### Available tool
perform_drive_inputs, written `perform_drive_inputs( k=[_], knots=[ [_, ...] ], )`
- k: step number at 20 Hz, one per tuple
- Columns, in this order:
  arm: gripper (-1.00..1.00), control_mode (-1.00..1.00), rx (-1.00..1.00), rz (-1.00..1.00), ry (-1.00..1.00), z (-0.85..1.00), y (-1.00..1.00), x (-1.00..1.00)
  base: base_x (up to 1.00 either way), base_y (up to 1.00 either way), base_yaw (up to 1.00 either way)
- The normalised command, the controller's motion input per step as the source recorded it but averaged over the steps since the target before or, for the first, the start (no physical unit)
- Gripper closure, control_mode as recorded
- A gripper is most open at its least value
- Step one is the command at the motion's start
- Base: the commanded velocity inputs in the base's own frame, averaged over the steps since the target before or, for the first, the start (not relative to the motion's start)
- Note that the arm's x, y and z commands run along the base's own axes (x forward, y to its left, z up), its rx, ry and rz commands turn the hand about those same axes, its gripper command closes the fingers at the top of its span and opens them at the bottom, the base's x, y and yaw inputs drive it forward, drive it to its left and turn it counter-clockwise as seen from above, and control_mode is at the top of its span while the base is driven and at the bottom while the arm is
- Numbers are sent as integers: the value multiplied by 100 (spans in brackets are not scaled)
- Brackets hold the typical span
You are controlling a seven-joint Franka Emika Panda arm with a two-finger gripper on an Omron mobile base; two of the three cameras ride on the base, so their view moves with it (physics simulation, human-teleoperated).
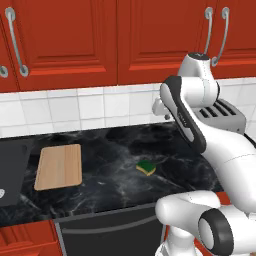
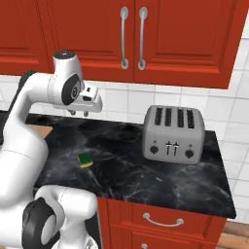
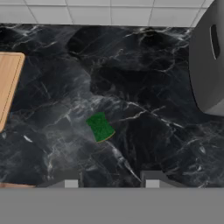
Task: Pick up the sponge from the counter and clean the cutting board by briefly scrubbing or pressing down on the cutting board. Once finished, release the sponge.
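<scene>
The sponge (image 1: 146, 167) (image 2: 85, 159) (image 3: 100, 127), dark green on top with a yellow edge, lies on the black veined counter (image 1: 110, 185) (image 2: 160, 180) near its middle. The tan cutting board (image 1: 59, 166) (image 3: 8, 83) lies flat to the sponge's left, well apart from it; its corner peeks out behind my arm (image 2: 43, 130). My gripper (image 2: 79, 113) (image 3: 111, 180) hangs high above the counter, pointing down, open with nothing between its fingers. In the hand view the sponge sits a little left of the gap between the fingertips (image 3: 70, 179).
A silver four-slot toaster (image 1: 222, 112) (image 2: 172, 133) (image 3: 210, 61) stands at the right rear of the counter. A dark grey sink basin (image 1: 10, 170) lies left of the cutting board. White tiles and red cabinets back the counter.
</scene>
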Motion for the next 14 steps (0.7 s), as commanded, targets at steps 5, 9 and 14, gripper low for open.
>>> perform_drive_inputs(
  k=[5, 9, 14],
  knots=[
    [-100, 100, 0, 0, 0, 0, 0, 0, -14, 30, 0],
    [-100, 100, 0, 0, 0, 0, 0, 0, -16, 91, -1],
    [-100, 100, 0, 0, 0, 0, 0, 0, -6, 79, 0]
  ],
)
